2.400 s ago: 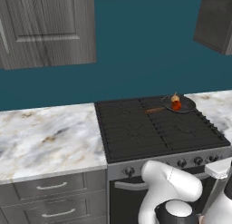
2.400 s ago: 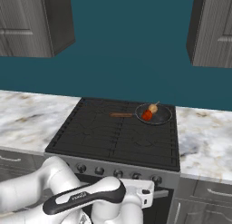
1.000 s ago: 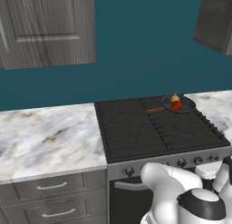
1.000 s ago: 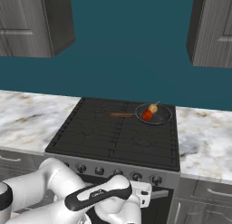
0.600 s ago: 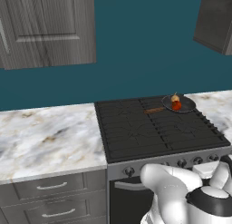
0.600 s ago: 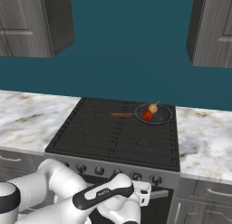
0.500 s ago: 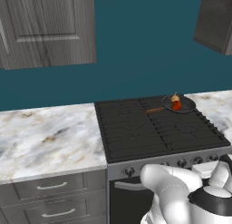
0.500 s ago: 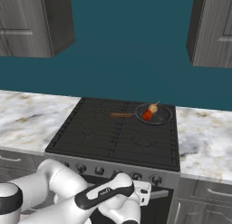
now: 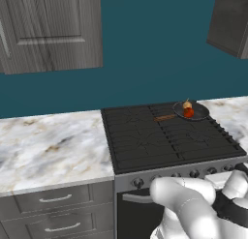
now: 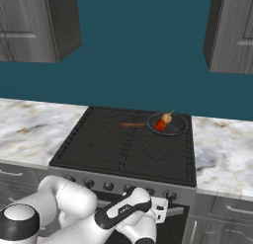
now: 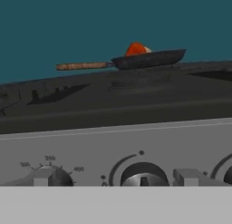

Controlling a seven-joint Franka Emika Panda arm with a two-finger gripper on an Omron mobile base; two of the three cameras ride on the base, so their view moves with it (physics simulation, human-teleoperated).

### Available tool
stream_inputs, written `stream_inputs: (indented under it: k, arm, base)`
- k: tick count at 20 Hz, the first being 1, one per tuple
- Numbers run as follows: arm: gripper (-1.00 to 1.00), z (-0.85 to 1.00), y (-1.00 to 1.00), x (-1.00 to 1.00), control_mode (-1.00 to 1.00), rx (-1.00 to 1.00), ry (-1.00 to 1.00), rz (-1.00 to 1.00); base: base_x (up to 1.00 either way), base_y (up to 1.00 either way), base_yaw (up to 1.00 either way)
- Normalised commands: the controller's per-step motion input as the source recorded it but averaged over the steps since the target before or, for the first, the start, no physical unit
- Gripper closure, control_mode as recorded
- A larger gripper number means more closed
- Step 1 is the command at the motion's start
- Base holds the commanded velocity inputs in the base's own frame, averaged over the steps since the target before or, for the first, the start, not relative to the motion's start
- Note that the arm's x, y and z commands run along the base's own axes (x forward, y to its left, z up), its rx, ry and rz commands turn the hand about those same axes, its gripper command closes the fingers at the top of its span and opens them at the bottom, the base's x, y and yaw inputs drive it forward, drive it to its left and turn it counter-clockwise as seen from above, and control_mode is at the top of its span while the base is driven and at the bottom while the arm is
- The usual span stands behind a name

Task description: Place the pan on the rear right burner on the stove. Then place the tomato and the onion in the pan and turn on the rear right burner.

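On the stove's [image 11: 118, 141] grey front panel in the hand view, the leftmost knob [image 11: 47, 177] carries small dial numbers; "300" and "400" can be made out, and a third figure between them reads "350". To its right sits a round knob [image 11: 144, 175] under a curved mark with a dot above it, then the edge of another knob at the frame's right side. No brand name is legible anywhere. Above the panel, the pan [image 11: 148, 59] rests on the rear right burner [image 10: 167, 134], its brown handle pointing left, with the tomato [image 11: 134, 49] and a sliver of the onion [image 11: 147, 49] rising over its rim. In the right base view the tomato [image 10: 160, 125] lies just left of the onion [image 10: 167, 118] inside the pan [image 10: 170, 125]. The arm is folded low in front of the oven, its wrist level with the knob row, hand camera facing the panel. The gripper's [image 10: 159, 210] opening cannot be told; nothing is seen held.
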Motion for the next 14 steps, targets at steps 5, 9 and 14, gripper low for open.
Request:
stream_inputs:
  k: [5, 9, 14]
  arm:
    - [-1.00, -0.22, -0.13, 0.04, -1.00, 0.00, 0.00, 0.00]
    - [-1.00, -0.21, 0.00, 0.14, -1.00, 0.00, 0.00, 0.00]
    - [-1.00, -0.16, 0.00, 0.24, -1.00, 0.00, 0.00, 0.00]
  base:
    - [0.00, 0.00, 0.00]
    - [0.00, 0.00, 0.00]
    - [0.00, 0.00, 0.00]
